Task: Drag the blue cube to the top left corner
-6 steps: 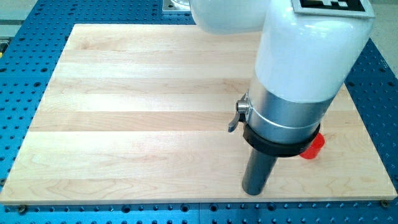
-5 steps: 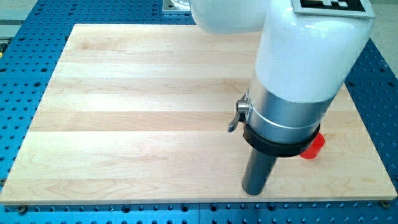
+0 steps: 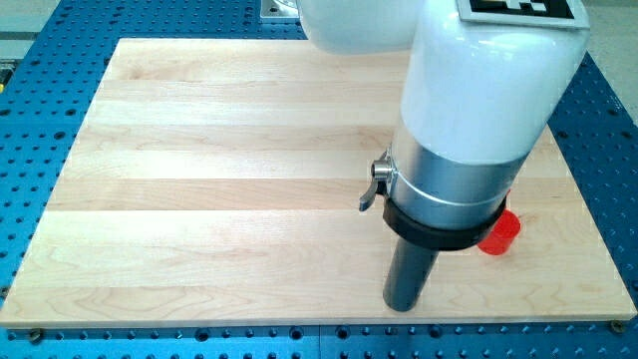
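Observation:
The blue cube does not show in the camera view; the arm's white and grey body (image 3: 469, 130) hides a large part of the board's right half. My tip (image 3: 402, 306) rests on the wooden board (image 3: 199, 199) near the view's bottom edge, right of centre. A red block (image 3: 499, 231) peeks out from behind the arm at the view's right, up and to the right of my tip; its shape cannot be made out.
The board lies on a blue perforated table (image 3: 40, 120). A small grey lever (image 3: 377, 184) sticks out of the arm's left side, above the board.
The arm and my tip have shifted slightly toward the view's left. The red block has not moved.

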Robot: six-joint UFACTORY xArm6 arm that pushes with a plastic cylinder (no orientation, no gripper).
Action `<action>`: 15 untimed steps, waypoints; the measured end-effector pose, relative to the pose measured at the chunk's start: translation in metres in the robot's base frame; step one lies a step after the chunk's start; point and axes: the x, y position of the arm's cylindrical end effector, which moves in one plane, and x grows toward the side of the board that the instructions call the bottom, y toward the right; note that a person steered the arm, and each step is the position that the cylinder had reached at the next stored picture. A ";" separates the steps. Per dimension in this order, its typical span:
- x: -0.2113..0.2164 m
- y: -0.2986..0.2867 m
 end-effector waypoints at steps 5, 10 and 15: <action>-0.054 0.188; -0.347 0.181; -0.365 0.029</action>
